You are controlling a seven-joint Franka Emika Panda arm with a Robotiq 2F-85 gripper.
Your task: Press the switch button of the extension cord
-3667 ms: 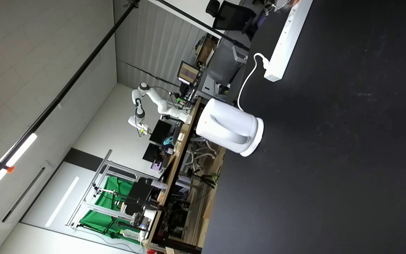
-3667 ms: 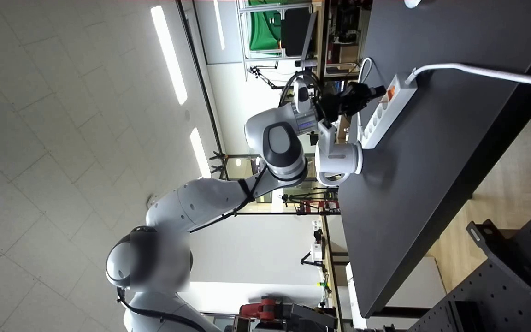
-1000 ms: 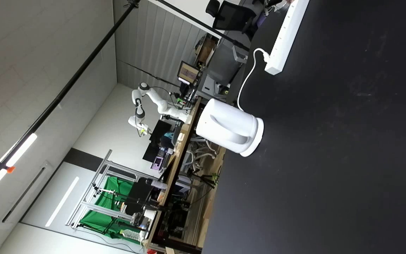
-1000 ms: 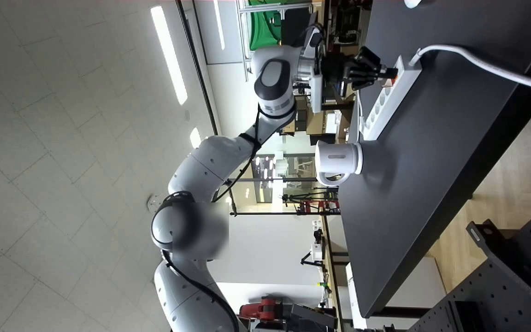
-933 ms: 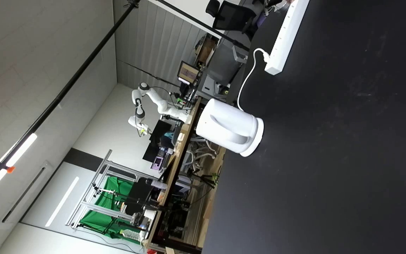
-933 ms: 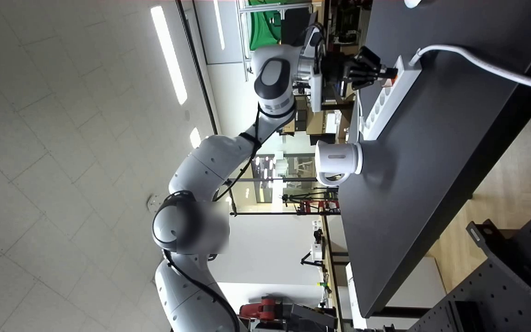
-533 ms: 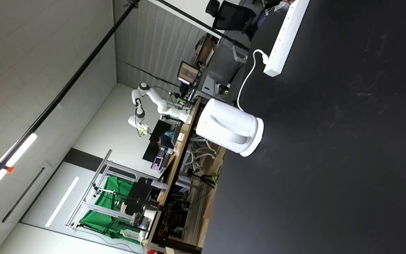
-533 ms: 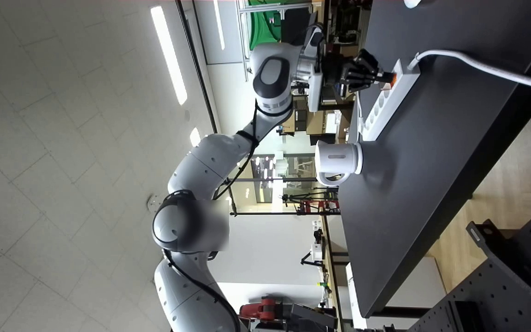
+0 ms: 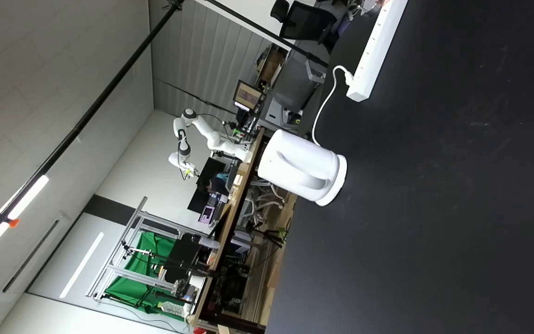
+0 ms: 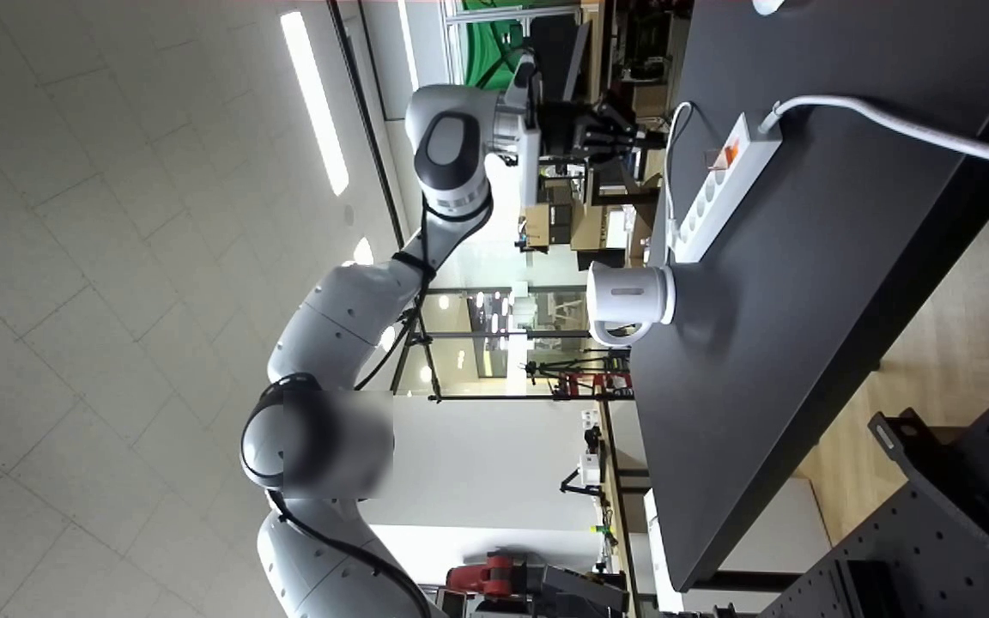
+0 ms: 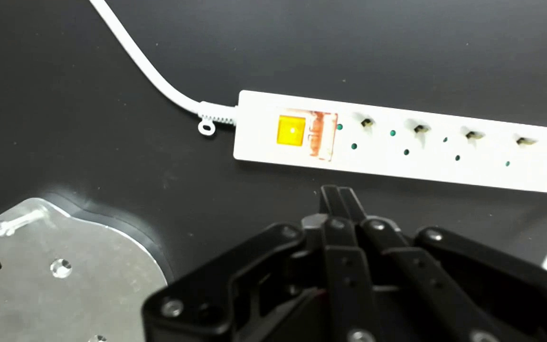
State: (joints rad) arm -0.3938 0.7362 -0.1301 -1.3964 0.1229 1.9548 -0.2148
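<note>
The extension cord, a long narrow white power strip (image 10: 739,184), lies on the dark table in both exterior views (image 9: 373,60). In the wrist view, the strip (image 11: 425,164) runs from the middle to the right edge. Its square switch button (image 11: 290,130) glows yellow-orange near the cable end, with a clear, orange-tinted piece (image 11: 322,135) beside it. My gripper (image 11: 340,188) is shut and empty, its fingertips together. In an exterior view the gripper (image 10: 659,140) is above the strip's switch end, apart from it. The gripper is out of the exterior view showing the kettle close up.
A white kettle-like vessel (image 9: 299,167) stands near the strip's far end, also in an exterior view (image 10: 627,292). A white cable (image 11: 145,66) leaves the switch end. A thinner cable (image 9: 325,104) leaves the other end. A grey metal plate (image 11: 102,285) fills the wrist view's lower left.
My gripper was down at the switch end from one to half a second ago; it has since risen away from the strip. The strip has shifted slightly since the earliest frames.
</note>
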